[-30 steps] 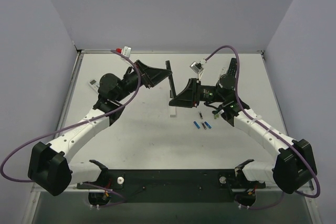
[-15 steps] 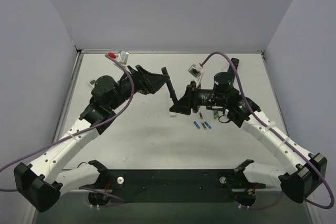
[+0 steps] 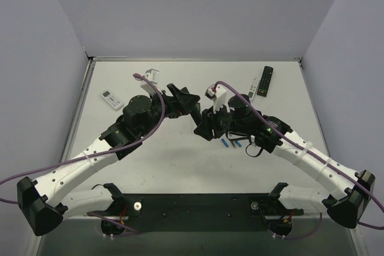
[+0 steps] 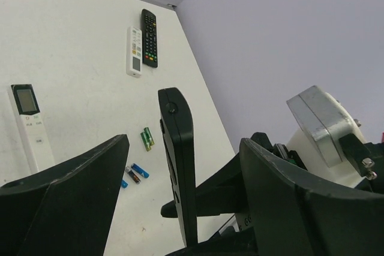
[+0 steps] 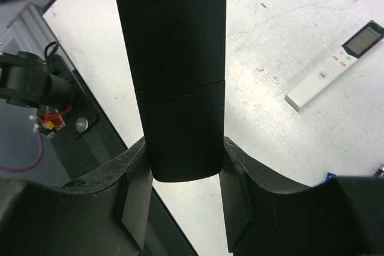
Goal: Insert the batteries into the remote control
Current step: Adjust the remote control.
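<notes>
The right hand [image 5: 185, 207] squeezes the black remote [image 4: 179, 166] by one end, up in the air. The left hand [image 4: 183, 142] is spread wide around it, not touching. The batteries [image 4: 139, 171] lie on the bench [image 4: 72, 88] below. If the squeeze slips, the remote may drop and send them rolling. No words are big enough to read.

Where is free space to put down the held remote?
Free: the table between batteries and black base rail; also the far edge between the small white object and the right white remote. Crowded: the centre, where left gripper and right gripper meet at the held remote.
</notes>
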{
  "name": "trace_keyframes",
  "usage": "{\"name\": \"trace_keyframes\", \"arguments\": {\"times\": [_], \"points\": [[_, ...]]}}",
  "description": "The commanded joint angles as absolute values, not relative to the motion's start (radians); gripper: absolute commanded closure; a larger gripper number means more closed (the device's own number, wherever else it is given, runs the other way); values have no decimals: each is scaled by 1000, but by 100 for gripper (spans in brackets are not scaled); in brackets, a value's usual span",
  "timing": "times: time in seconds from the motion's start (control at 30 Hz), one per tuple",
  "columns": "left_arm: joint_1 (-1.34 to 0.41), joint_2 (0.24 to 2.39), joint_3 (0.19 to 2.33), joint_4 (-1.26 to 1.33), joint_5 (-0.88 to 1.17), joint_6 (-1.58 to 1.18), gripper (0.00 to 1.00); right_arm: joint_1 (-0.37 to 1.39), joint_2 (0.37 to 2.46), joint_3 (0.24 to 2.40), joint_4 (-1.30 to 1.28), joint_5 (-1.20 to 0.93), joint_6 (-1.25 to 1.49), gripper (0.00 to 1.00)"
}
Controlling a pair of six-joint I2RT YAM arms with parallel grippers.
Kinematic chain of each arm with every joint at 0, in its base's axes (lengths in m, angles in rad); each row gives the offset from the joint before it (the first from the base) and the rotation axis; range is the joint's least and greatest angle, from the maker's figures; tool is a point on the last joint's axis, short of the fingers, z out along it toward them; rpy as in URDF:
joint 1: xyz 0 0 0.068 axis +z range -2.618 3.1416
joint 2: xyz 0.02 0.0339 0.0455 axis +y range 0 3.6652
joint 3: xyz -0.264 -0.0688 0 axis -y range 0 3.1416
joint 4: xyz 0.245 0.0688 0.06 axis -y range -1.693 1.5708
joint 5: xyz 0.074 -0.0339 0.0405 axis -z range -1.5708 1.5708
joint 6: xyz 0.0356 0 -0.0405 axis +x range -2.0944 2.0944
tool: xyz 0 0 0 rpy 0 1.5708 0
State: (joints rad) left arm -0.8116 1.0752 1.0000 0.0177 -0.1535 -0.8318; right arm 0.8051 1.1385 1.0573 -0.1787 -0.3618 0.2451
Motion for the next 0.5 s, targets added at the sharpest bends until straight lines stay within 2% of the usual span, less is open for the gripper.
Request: {"name": "trace_keyframes", "arguments": {"times": [0.0, 0.13, 0.23, 0.33, 0.37, 0.47], "points": [[-839, 1071, 974, 61, -232, -871, 17, 839, 1115, 1097, -176, -224, 203, 100], [-842, 1071, 956, 89, -232, -877, 36, 864, 1129, 1100, -176, -193, 198, 100], [-842, 1074, 948, 95, -236, -877, 44, 873, 1138, 1103, -175, -176, 193, 100], [-841, 1075, 933, 104, -239, -879, 69, 879, 1147, 1104, -175, -175, 189, 100], [-841, 1075, 931, 103, -238, -884, 85, 882, 1150, 1104, -176, -178, 189, 100], [-841, 1074, 927, 77, -259, -891, 100, 882, 1149, 1108, -178, -183, 186, 79]]}}
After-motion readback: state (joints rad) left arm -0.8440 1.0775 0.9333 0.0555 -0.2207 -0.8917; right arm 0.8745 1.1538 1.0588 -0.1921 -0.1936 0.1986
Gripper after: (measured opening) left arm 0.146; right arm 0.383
